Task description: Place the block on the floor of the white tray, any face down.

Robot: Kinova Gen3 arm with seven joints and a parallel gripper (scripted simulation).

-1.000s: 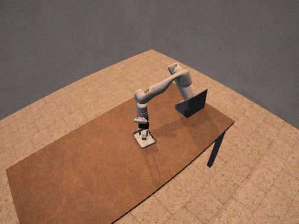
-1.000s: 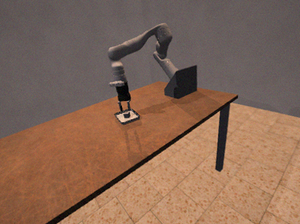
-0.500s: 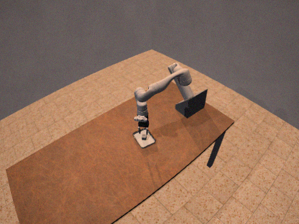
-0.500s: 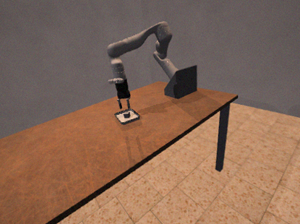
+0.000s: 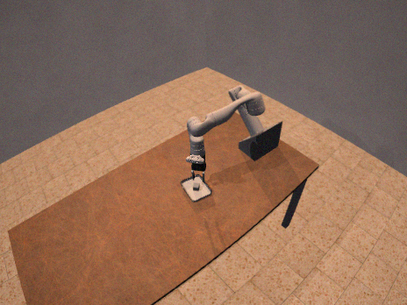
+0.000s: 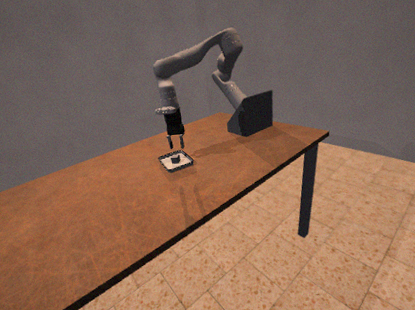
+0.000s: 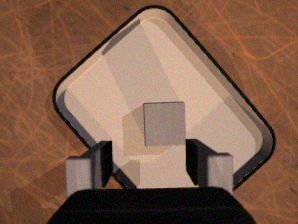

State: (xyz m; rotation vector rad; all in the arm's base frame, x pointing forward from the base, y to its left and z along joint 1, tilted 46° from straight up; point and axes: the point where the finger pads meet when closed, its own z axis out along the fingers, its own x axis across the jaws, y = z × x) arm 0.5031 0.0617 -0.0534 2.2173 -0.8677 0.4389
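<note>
A small grey block [image 7: 164, 123] rests on the floor of the white tray [image 7: 165, 97], near its middle. The tray has a dark rim and lies on the brown table; it also shows in the top view [image 5: 196, 189] and the exterior view [image 6: 176, 161], with the block [image 5: 196, 187] [image 6: 175, 159] inside it. My gripper [image 7: 149, 156] hangs straight above the block, pointing down, with its fingers open and clear of the block. In the top and exterior views the gripper [image 5: 198, 176] [image 6: 175, 143] stands a short way above the tray.
The arm's dark base block [image 5: 261, 141] [image 6: 251, 113] stands at the far right end of the table. The table's front edge [image 6: 182, 230] runs well clear of the tray, with a tiled floor below.
</note>
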